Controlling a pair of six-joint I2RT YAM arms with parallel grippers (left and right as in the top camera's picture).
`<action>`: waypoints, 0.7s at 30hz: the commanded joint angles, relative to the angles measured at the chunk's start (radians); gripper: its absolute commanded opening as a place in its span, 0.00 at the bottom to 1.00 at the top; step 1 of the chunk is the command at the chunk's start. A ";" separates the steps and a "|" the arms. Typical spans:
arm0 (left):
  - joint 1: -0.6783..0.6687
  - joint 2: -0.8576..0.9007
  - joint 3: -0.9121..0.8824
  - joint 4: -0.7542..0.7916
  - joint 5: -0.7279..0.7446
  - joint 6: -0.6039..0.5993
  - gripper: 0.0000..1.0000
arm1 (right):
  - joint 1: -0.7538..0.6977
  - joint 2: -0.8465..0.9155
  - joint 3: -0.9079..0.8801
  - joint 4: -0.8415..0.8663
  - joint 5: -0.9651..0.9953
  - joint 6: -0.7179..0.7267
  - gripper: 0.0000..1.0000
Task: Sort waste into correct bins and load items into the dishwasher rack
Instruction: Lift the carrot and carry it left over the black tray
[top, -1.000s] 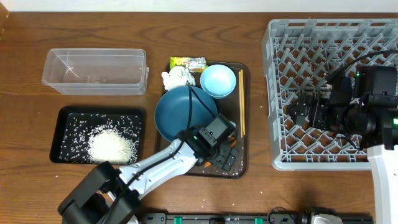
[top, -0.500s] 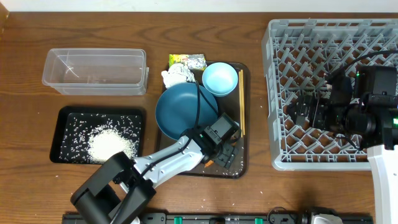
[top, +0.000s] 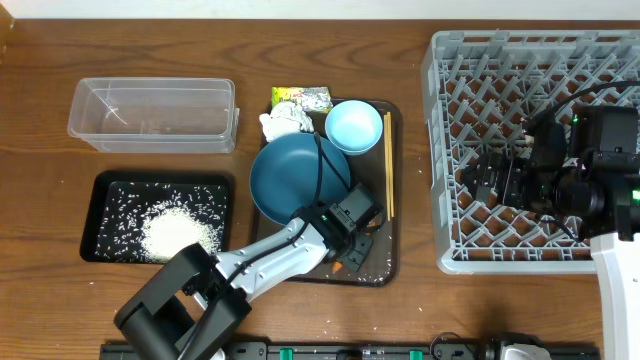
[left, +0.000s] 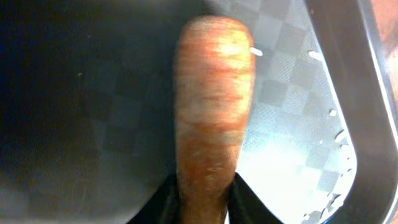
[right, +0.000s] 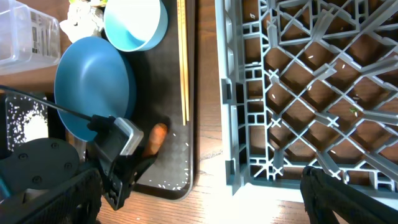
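Left wrist: left gripper (left: 202, 200) pinches carrot (left: 211, 106) across its middle, near tray (left: 341, 68) rim. Right gripper (top: 483, 181) spread wide, right of tray.

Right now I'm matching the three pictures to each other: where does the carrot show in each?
Overhead: carrot low on the brown tray, below the big blue bowl.
Left wrist: carrot fills the centre, upright, on the tray.
Right wrist: carrot lower left, on the tray.
Shared landmark: the brown tray.
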 joint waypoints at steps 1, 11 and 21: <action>-0.003 0.018 -0.012 -0.039 0.017 0.001 0.15 | 0.005 -0.002 -0.005 0.002 -0.001 -0.015 0.99; -0.003 -0.213 -0.012 -0.109 0.117 -0.023 0.07 | 0.005 -0.002 -0.005 0.002 0.000 -0.015 0.99; 0.032 -0.564 -0.012 -0.212 0.021 -0.136 0.07 | 0.005 -0.002 -0.005 0.002 0.000 -0.015 0.99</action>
